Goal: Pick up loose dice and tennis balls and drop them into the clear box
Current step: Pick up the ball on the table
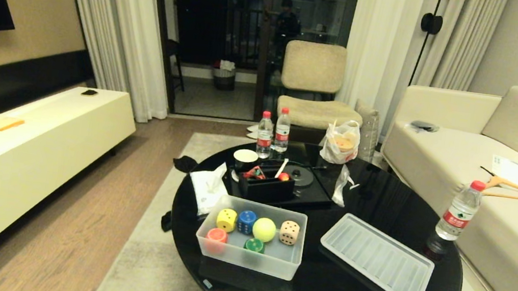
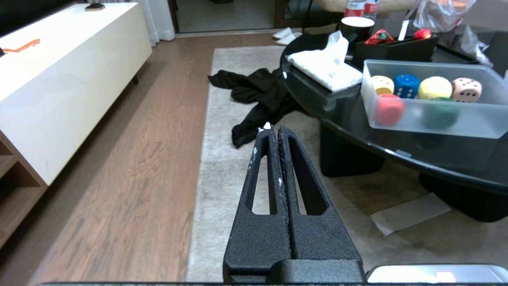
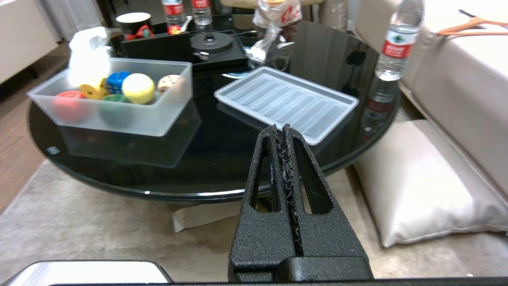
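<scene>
Both the left gripper (image 2: 276, 129) and the right gripper (image 3: 279, 128) are pressed together and empty, held low beside the round black table (image 1: 381, 200), well short of the clear box (image 1: 245, 257), in which five dice (image 1: 289, 232) and one tennis ball (image 1: 264, 229) are contained.

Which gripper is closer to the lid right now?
Right. The right gripper hangs shut just off the table edge by the lid; the left gripper hangs over the rug, short of the box.
</scene>
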{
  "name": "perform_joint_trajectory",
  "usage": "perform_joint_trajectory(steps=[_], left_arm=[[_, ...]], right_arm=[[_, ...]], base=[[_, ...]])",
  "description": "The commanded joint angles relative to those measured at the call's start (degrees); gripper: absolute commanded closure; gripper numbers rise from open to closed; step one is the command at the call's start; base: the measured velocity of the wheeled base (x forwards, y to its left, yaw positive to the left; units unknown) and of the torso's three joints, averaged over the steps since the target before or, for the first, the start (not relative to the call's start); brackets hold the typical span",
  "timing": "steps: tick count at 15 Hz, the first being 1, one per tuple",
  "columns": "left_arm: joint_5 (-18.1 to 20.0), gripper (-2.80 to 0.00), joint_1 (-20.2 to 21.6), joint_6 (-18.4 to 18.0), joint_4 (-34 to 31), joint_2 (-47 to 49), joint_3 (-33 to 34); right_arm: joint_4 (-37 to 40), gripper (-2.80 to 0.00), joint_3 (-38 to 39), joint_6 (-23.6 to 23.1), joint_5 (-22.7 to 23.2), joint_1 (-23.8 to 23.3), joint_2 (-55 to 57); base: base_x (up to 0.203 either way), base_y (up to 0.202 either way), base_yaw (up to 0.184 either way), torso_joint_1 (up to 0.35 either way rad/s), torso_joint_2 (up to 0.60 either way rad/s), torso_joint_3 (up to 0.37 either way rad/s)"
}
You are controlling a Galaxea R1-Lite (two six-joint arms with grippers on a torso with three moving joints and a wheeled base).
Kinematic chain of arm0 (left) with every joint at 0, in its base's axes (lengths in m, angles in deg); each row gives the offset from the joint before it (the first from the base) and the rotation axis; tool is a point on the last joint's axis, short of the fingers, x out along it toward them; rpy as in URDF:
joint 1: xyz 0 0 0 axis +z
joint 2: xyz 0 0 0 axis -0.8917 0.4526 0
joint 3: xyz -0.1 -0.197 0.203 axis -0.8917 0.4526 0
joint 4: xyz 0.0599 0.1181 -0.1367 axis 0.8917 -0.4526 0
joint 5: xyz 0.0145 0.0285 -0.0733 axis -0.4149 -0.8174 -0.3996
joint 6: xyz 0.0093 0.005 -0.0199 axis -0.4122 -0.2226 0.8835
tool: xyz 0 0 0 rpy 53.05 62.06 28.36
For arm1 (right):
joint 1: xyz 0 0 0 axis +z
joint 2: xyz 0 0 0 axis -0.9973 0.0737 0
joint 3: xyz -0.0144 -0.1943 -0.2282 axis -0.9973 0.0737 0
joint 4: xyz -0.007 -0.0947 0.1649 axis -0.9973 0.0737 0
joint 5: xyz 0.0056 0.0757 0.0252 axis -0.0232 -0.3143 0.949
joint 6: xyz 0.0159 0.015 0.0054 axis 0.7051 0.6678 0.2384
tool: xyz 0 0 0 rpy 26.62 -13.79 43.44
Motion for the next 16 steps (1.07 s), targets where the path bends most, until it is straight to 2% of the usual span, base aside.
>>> perform_joint_trajectory(steps=[1,16], left_arm=[[0.0,0.00,0.0,0.0,0.0,0.1,0.0],[0.0,0.00,0.0,0.0,0.0,0.1,0.0]], right_arm=[[0.0,0.00,0.1,0.0,0.0,0.0,0.0],[0.0,0.00,0.1,0.0,0.0,0.0,0.0]], base=[[0.002,0.085,0.011,0.007,0.00,0.002],[0.000,0.180,0.000,0.002,0.00,0.001]])
